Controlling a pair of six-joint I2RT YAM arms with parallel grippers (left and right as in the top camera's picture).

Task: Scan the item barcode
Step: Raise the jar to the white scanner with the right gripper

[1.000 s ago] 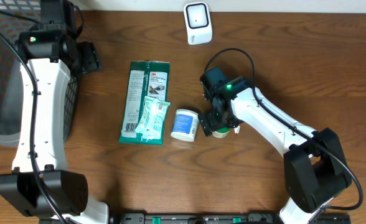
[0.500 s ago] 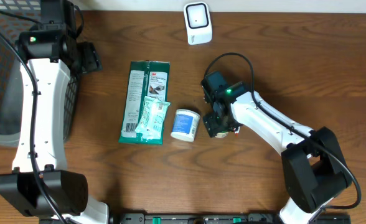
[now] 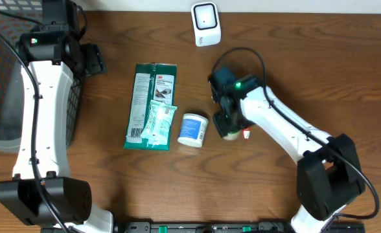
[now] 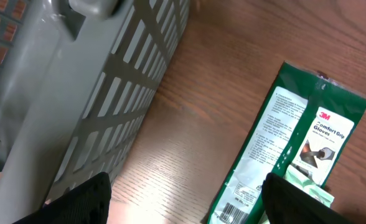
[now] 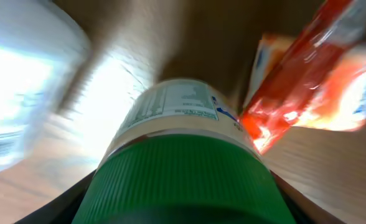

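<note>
**Step in hand: pick-up of the item.** The right gripper (image 3: 229, 124) holds the white bottle with a green ribbed cap (image 5: 177, 177). The bottle is being lifted off mid-tabletop, just beside a red-and-orange packet (image 5: 307, 74) and near a white round tub (image 3: 192, 129). The jaws flank the cap closely; they are clamped on it.

Further out lies a flat green glove packet (image 3: 148, 90). The left gripper (image 4: 186, 202), released and empty, hovers beside the grey mesh basket (image 4: 77, 93). The white barcode scanner (image 3: 205, 24) stands at the far edge of the brown wooden tabletop (image 3: 320, 65).

**Next move, as judged:** carry the bottle to the scanner, and turn its label until the barcode faces the scanner. The barcode's position is not visible.
</note>
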